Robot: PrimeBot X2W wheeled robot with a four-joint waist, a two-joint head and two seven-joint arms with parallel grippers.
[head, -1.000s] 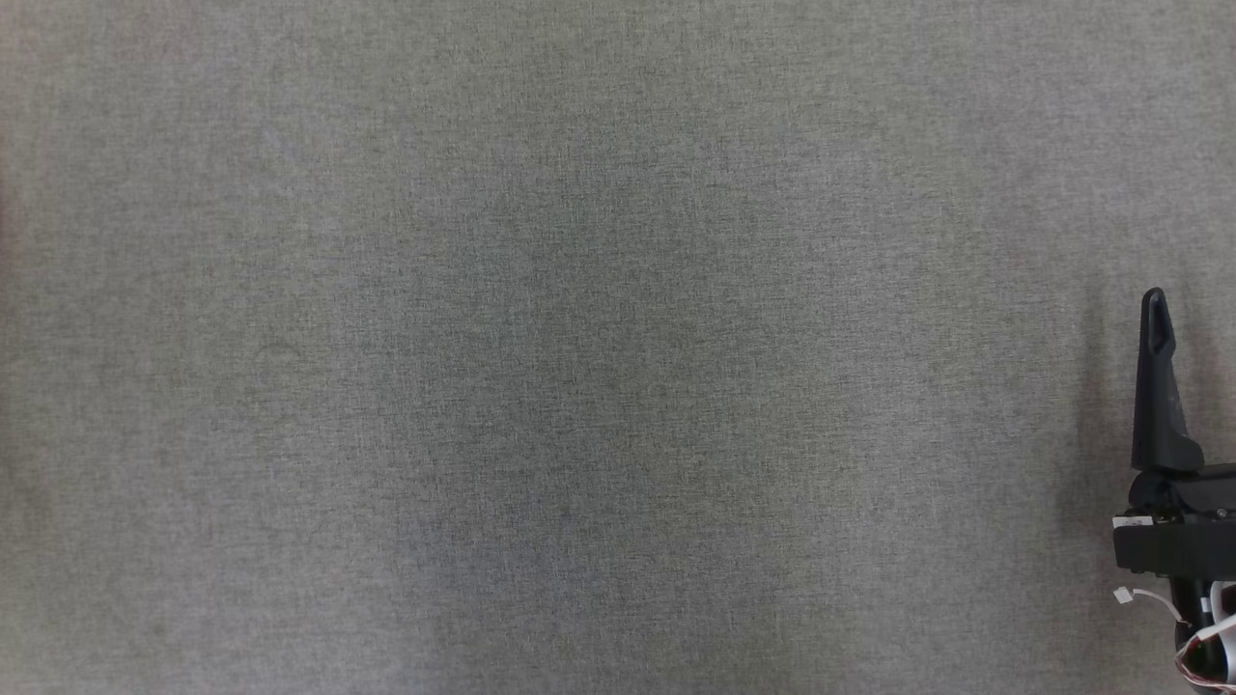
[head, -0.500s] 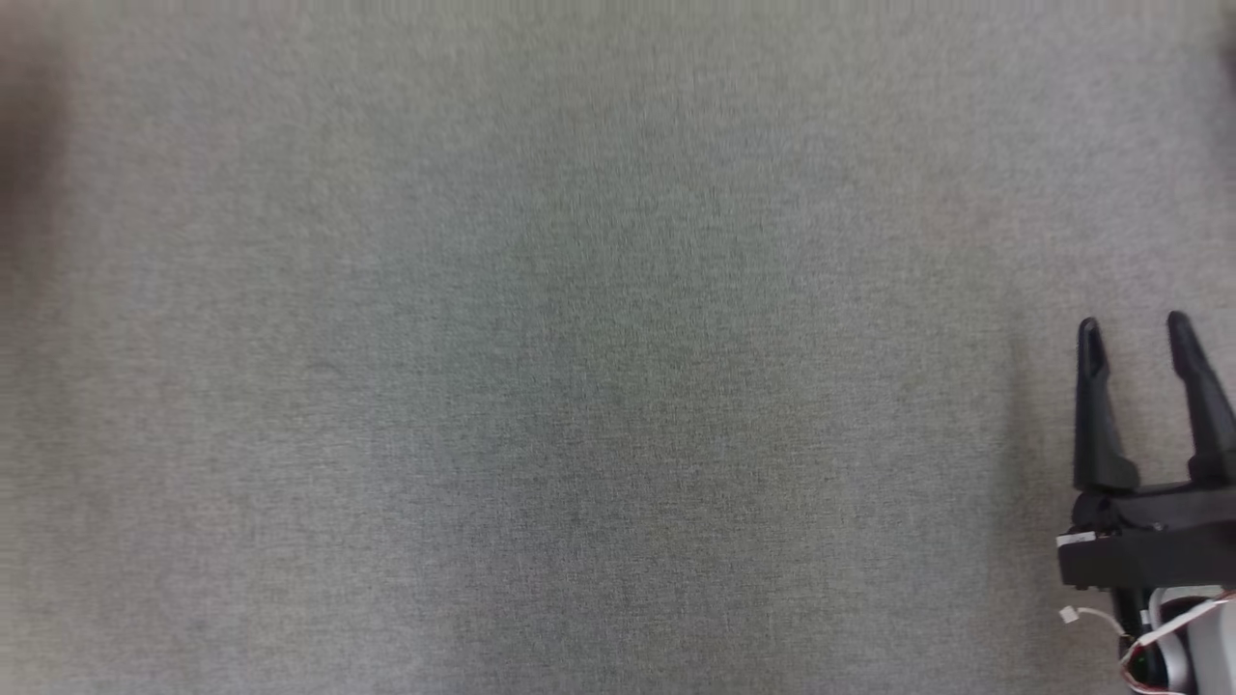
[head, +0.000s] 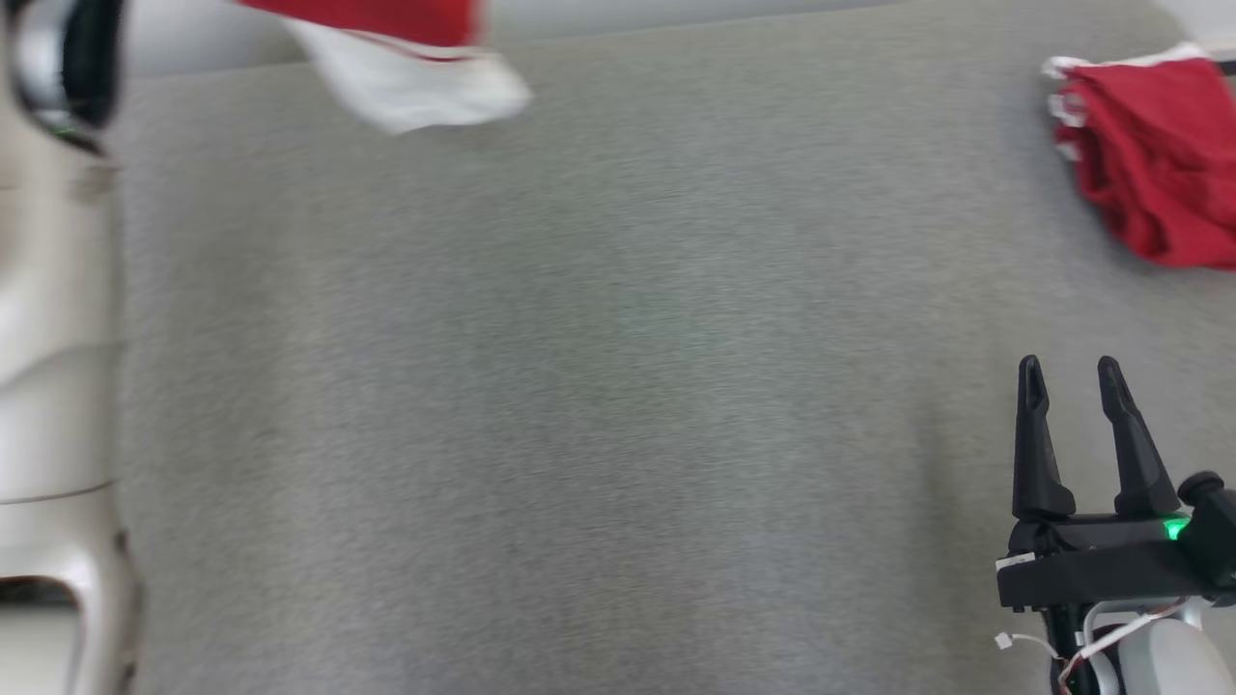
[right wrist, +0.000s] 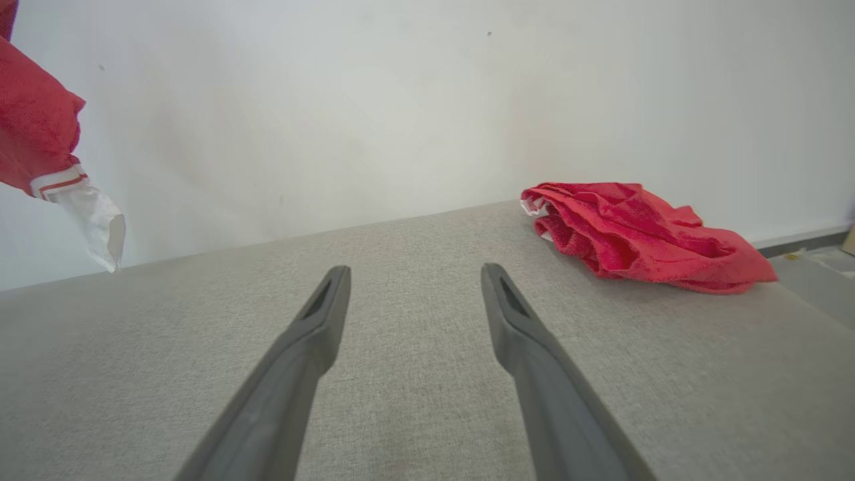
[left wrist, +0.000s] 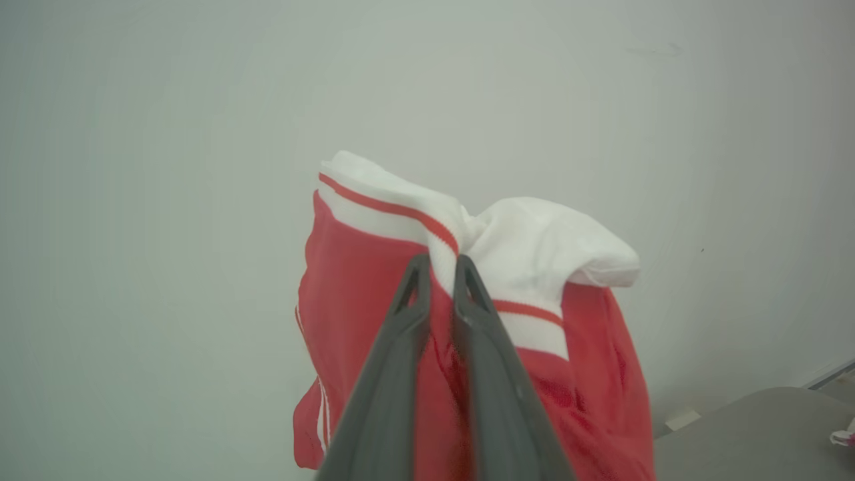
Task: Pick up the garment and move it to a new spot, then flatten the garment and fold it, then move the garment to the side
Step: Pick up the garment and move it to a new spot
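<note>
A red garment with white, red-striped trim (left wrist: pixel 534 267) hangs in the air in front of a pale wall. My left gripper (left wrist: pixel 437 264) is shut on its white band. In the head view the garment (head: pixel 406 68) hangs blurred over the table's far left edge. It also dangles at the left edge of the right wrist view (right wrist: pixel 47 147). My right gripper (head: pixel 1070 365) stands open over the grey table (head: pixel 579 386) at the lower right. Its fingers (right wrist: pixel 314 327) are apart with nothing between them.
A second red garment (head: pixel 1154 154) lies crumpled at the table's far right corner and appears again in the right wrist view (right wrist: pixel 641 234). My pale left forearm (head: pixel 48 338) runs up the head view's left edge. A pale wall (right wrist: pixel 401 100) stands behind the table.
The head camera has tilted up, so the table's far edge, both red garments and my left forearm have come into view. The right gripper stays open.
</note>
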